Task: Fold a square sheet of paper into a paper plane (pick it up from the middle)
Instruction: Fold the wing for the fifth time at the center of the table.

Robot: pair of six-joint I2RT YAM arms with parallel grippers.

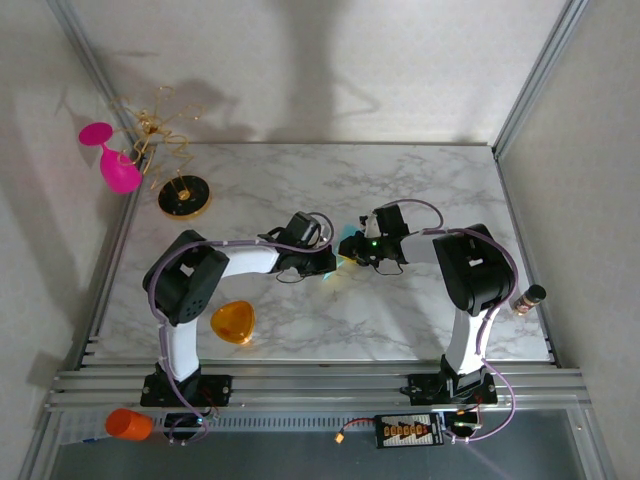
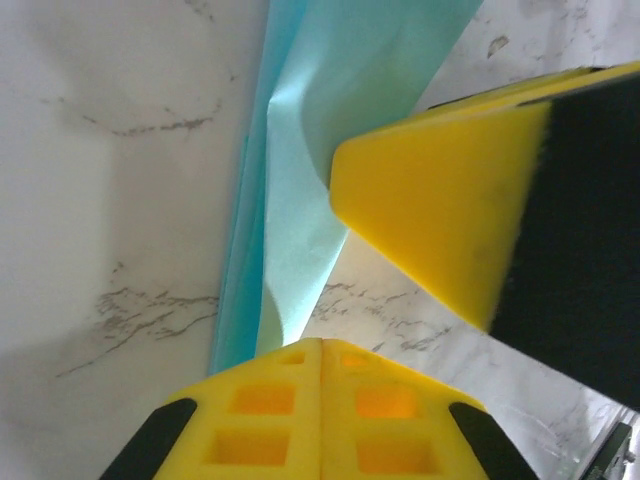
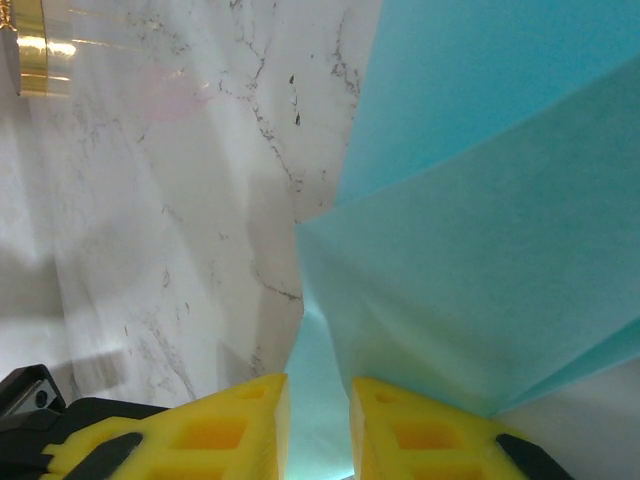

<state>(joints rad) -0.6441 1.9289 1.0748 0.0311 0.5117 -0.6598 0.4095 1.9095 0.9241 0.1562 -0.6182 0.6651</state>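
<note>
Left gripper (image 2: 320, 348): yellow fingertips pressed flat together, no gap at the seam. The teal paper sheet (image 2: 330, 100) runs up the view from just behind those tips, creased lengthwise into layers. Its lower end vanishes behind the tips, so I cannot tell whether a ply is nipped between them. Right gripper (image 3: 318, 385): fingertips a narrow slot apart with teal filling the slot. The sheet fans up and to the right from there in overlapping folded layers, and this reads as not yet clamped on the sheet. Top view: both wrists meet nose to nose at the middle of the marble table (image 1: 400, 190), with the sheet a small teal sliver between them. The left wrist view adds one yellow pad (image 2: 430, 210) of the right gripper over the sheet's right edge, near the left tips. The right wrist view adds the fold edges at close range, plus a blurred gold-rimmed object (image 3: 35, 50) at upper left. The top view gives the surroundings: orange rounded-triangle piece (image 1: 232, 322) beside the left arm, well apart from the sheet; pink glass (image 1: 115, 160) beyond the far-left corner.
</note>
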